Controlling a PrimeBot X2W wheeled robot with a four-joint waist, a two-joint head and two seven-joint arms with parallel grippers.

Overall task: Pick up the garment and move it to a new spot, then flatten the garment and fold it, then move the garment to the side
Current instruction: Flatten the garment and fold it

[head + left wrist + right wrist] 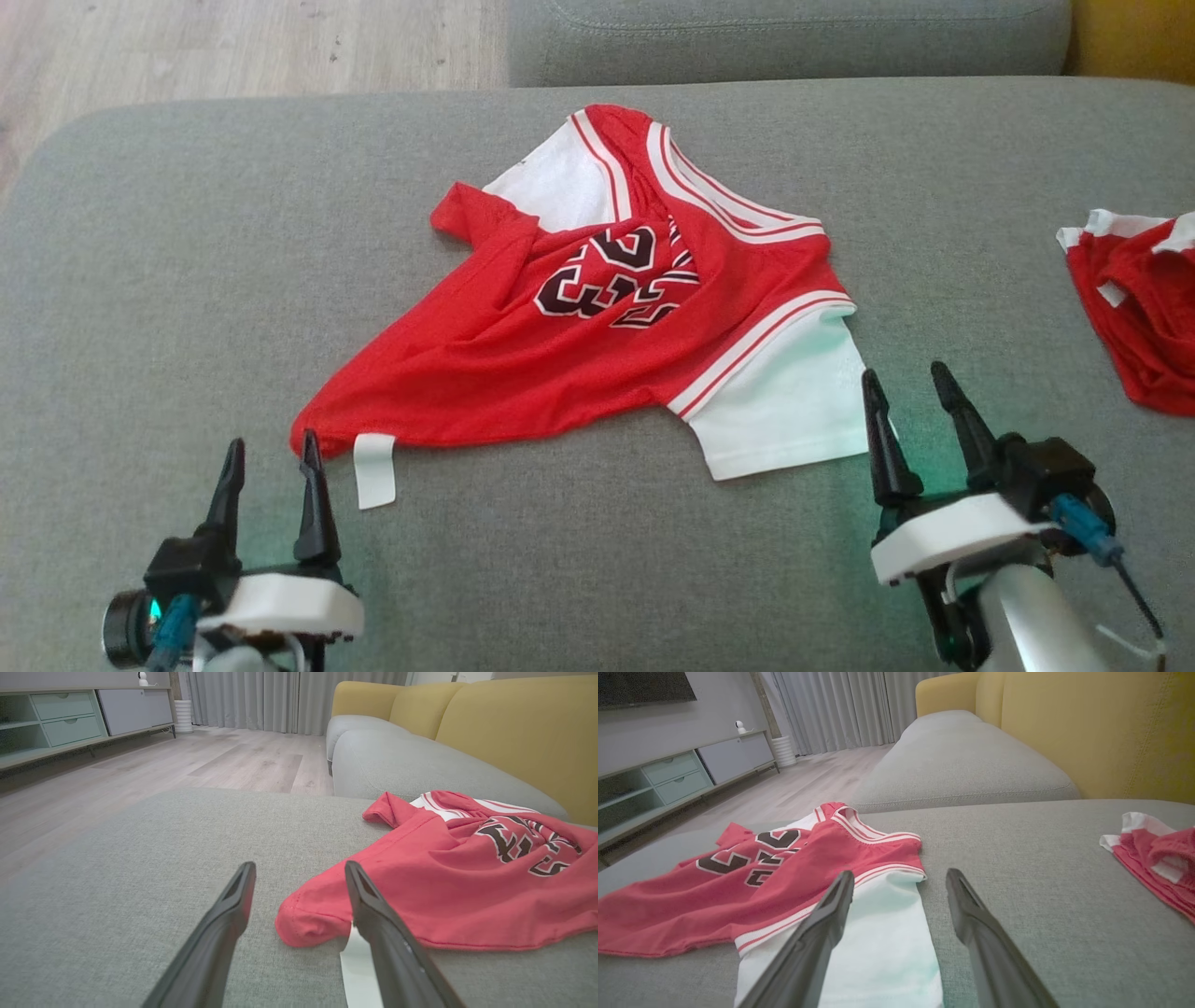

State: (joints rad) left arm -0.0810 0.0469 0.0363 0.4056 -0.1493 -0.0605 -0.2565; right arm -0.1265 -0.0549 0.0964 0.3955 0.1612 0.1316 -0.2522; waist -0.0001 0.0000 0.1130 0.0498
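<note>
A red jersey-style garment (597, 336) with white sleeves and dark numbers lies rumpled on the grey cushion (168, 280). Its white label (375, 471) hangs off the near-left corner. My left gripper (271, 448) is open just in front of that corner, with the hem tip (303, 924) between the spread fingers in the left wrist view and nothing gripped. My right gripper (904, 373) is open at the near edge of the white sleeve (794, 401); in the right wrist view the sleeve (887, 933) lies under and between its fingers (822, 919).
A second red and white garment (1134, 299) lies bunched at the cushion's right edge. Another grey cushion (784, 37) and a yellow backrest (1087, 732) stand behind. Wooden floor (233, 47) lies beyond the far-left edge, with a low cabinet (70, 718) across the room.
</note>
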